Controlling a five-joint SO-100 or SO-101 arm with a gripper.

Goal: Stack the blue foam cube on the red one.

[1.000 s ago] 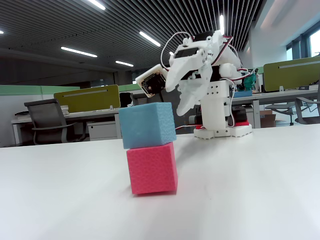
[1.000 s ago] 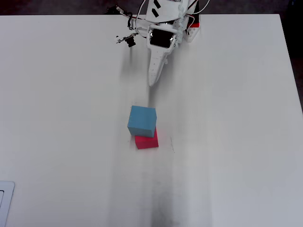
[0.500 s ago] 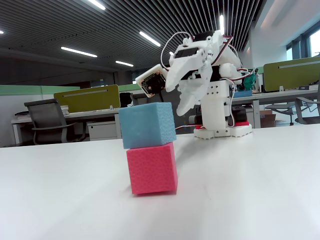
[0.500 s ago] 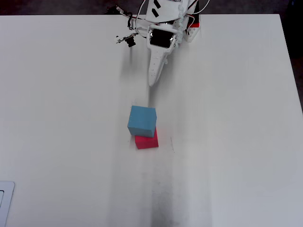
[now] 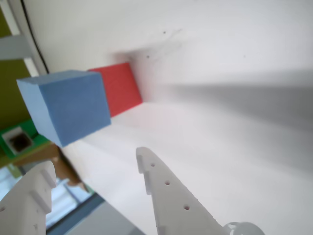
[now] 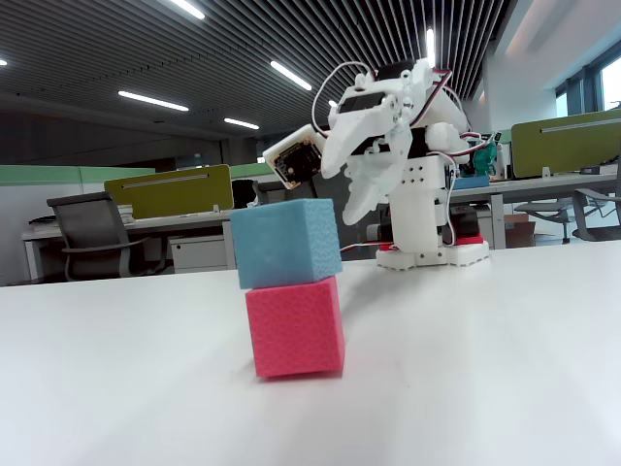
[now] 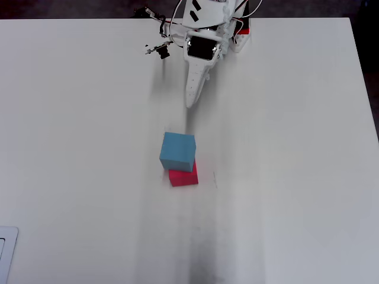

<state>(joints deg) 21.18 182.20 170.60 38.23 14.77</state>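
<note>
The blue foam cube (image 6: pixel 286 243) sits on top of the red cube (image 6: pixel 295 325), near the middle of the white table (image 7: pixel 284 177). In the overhead view the blue cube (image 7: pixel 177 151) covers most of the red one (image 7: pixel 184 176), leaving a strip of red showing on the side facing the table's near edge. In the fixed view the blue cube overhangs slightly to the left.

The gripper (image 5: pixel 93 169) is pulled back toward the far edge of the table, well apart from the stack. The wrist view shows its two white fingers (image 5: pixel 168 196) spread apart with nothing between them. The white arm (image 7: pixel 201 50) stands folded at the far edge.
</note>
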